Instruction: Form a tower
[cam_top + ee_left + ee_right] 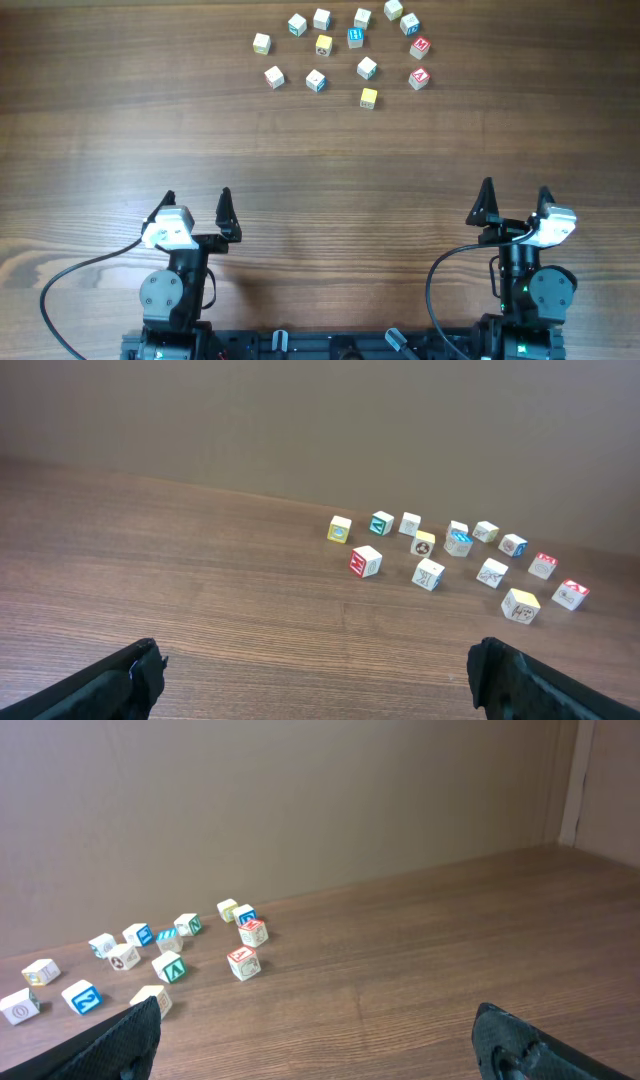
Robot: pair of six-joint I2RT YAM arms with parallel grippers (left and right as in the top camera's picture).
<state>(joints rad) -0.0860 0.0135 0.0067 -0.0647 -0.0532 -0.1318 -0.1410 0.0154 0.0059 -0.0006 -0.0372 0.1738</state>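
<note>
no tower stands yet: the alphabet cubes (367,67) lie loose on the wooden table (120,120), each flat on the wood and none resting on another. the red m cube (421,46) sits at the right end of the scatter. the red a cube (419,78) is just on my side of it with a gap between them. a yellow-topped cube (369,97) is nearer me again and off to its left, and the other cubes spread away to its left. i judge these cubes to be light, stiff little wooden blocks that won't crush, though their smooth printed faces could slip or twist in a crooked pinch. i'd take one across two opposite side faces, square on and about mid-height. that leaves its top and bottom free so it can seat flat on the cube below. with such small footprints, i expect any stack to topple at a slight nudge. a pale cube sits close beyond the red m cube, so a finger needs care going in there. the left claw (196,195) has its fingers spread wide apart, holding and touching nothing, well short of the red m cube and far to its left. the right claw (515,188) is just as wide and just as empty, well apart from the red m cube on my side and somewhat to its right.
</note>
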